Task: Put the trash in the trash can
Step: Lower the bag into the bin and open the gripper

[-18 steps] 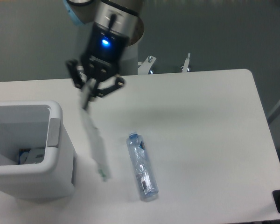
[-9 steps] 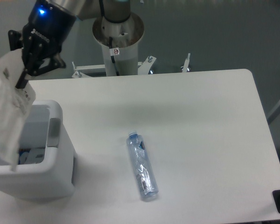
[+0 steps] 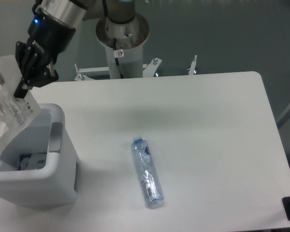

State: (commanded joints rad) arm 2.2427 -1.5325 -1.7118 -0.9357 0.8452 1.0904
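— Bag (image 3: 7, 113): where is it against the jaws?
— It spreads below and to the left of the gripper (image 3: 23, 87), jaws pinching its top edge. The sheet droops over the open bin (image 3: 36, 186) at the counter's (image 3: 208, 145) left end, label facing out.
— Inside the bin?
— Its lower part is still above the rim; how far, I cannot tell.
— And the bottle (image 3: 147, 173)?
— Lying on the counter, well right of the bin, blue cap pointing away from the near edge.
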